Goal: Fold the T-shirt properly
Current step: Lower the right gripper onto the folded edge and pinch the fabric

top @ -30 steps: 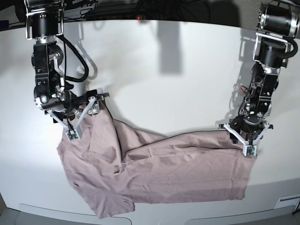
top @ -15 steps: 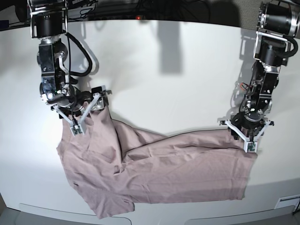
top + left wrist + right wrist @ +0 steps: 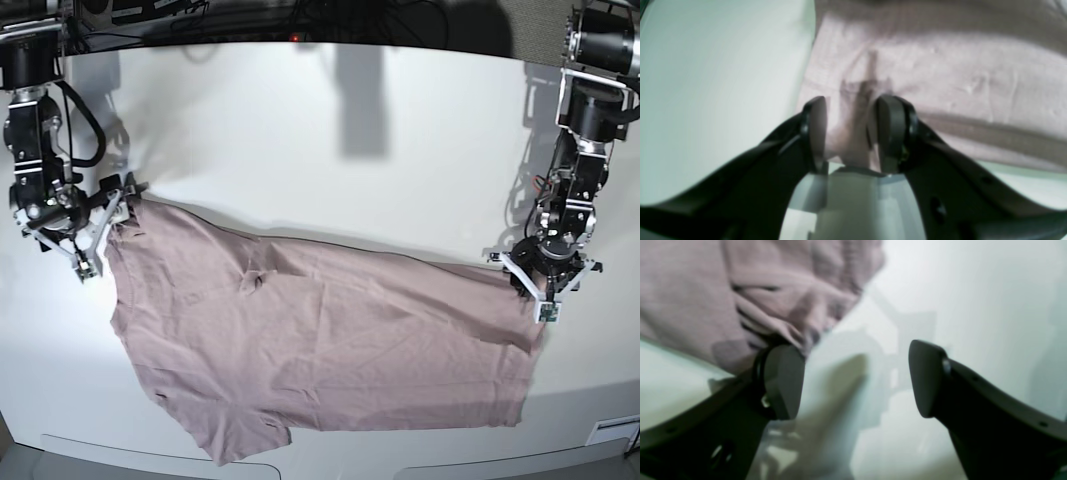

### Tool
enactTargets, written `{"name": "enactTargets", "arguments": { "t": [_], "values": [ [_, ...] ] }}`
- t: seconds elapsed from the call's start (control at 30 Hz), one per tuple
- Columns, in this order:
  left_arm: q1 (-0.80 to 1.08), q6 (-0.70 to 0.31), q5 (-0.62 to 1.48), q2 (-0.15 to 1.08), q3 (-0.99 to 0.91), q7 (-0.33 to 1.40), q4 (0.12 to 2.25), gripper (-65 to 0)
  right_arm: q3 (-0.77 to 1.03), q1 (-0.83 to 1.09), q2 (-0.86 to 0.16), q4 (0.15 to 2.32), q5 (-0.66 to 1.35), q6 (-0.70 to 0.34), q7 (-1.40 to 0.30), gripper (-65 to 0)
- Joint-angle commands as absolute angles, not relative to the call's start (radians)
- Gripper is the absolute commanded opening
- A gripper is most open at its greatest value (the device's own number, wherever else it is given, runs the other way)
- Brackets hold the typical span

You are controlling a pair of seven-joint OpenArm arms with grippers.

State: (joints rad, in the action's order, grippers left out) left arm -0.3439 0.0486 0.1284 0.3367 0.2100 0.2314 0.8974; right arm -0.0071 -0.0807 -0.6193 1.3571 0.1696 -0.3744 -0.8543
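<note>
The dusty pink T-shirt (image 3: pixel 330 340) lies spread fairly flat across the white table (image 3: pixel 330 140), with a small pucker near its upper left. My left gripper (image 3: pixel 540 285) is at the shirt's right upper corner. In the left wrist view the gripper (image 3: pixel 848 133) is part open with T-shirt (image 3: pixel 940 76) cloth between its fingers. My right gripper (image 3: pixel 100 235) is at the shirt's left upper corner. In the right wrist view the gripper (image 3: pixel 857 380) is open with bare table between the jaws. The T-shirt (image 3: pixel 706 290) bunches against one of the fingers (image 3: pixel 781 386).
The table's front edge (image 3: pixel 330 462) runs just below the shirt's lower hem. Dark cables and equipment (image 3: pixel 250 15) sit behind the table's far edge. Bare white table lies between the two arms above the shirt.
My right gripper has moved left and outward, and the shirt's left side has been pulled out flatter. My left gripper has shifted slightly right and is still at its corner.
</note>
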Motion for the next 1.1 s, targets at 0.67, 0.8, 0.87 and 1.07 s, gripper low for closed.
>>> {"name": "enactTargets", "arguments": {
  "t": [0.67,0.8,0.87,1.07],
  "values": [
    [-0.368,0.058,0.124,0.349,0.204,0.194,0.91,-41.0,0.0,-0.237,-0.635,1.526,0.509,-0.572,-0.864,-18.6],
    [-0.368,0.049,0.123,0.35,0.204,0.185,0.91,-41.0,0.0,-0.261,-0.544,1.521,0.443,-0.685,-0.869,-20.6],
    [-0.368,0.046,0.124,0.35,0.204,0.186,0.91,-41.0,0.0,-0.278,-0.496,1.521,0.448,-0.643,-0.894,-20.6],
    [-0.368,0.046,0.124,0.349,0.204,0.185,0.91,-41.0,0.0,-0.304,-0.342,1.521,0.448,-0.445,-0.897,-20.6]
  ]
}}
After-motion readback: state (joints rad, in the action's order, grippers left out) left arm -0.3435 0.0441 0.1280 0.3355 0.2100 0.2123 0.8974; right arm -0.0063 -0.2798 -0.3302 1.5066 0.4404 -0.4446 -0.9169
